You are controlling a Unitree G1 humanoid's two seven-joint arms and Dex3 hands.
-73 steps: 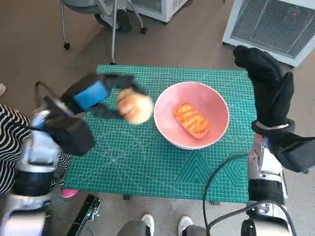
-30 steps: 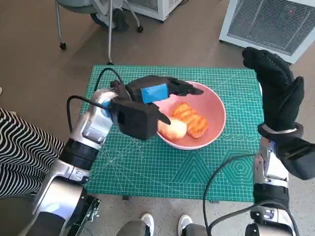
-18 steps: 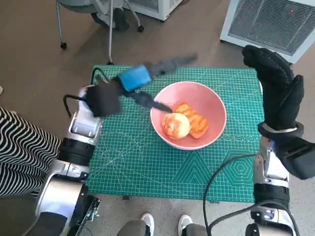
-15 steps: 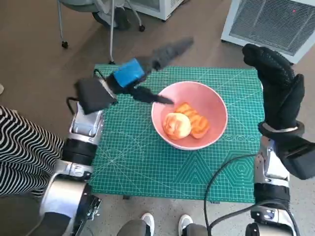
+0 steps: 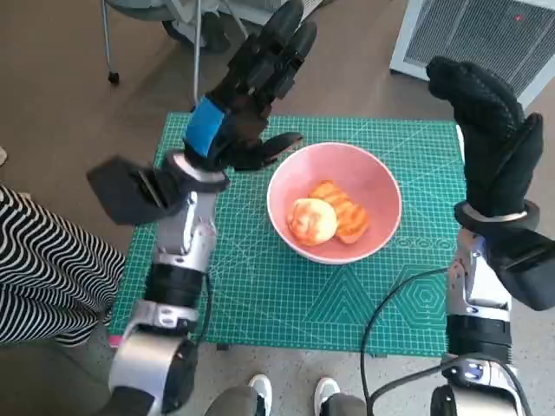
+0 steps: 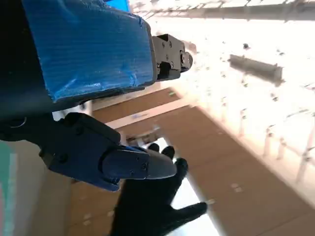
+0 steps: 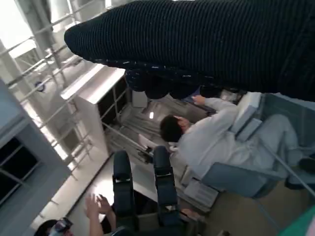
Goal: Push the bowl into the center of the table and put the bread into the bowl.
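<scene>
The pink bowl (image 5: pixel 334 202) sits near the middle of the green cutting mat (image 5: pixel 260 295). Inside it lie a round bread roll (image 5: pixel 311 220) and a grilled, striped bread piece (image 5: pixel 342 210), side by side. My left hand (image 5: pixel 251 82) is raised above the mat's far left part, fingers spread and pointing up, holding nothing. My right hand (image 5: pixel 492 134) stands upright over the mat's right edge, fingers extended, empty. In the left wrist view the left hand's blue-taped back (image 6: pixel 88 46) fills the upper left of the frame, with the gloved right hand (image 6: pixel 150 206) beyond it.
A white grille unit (image 5: pixel 486 35) stands on the floor at the far right. Chair legs on casters (image 5: pixel 195 39) stand behind the table. A striped sleeve (image 5: pixel 48 269) shows at the left. A seated person (image 7: pixel 206 137) appears in the right wrist view. A black cable (image 5: pixel 390 303) loops over the mat's near right.
The left hand carried the roll to the bowl, dropped it in beside the grilled piece, then rose and swung upright, empty. The right hand stayed raised.
</scene>
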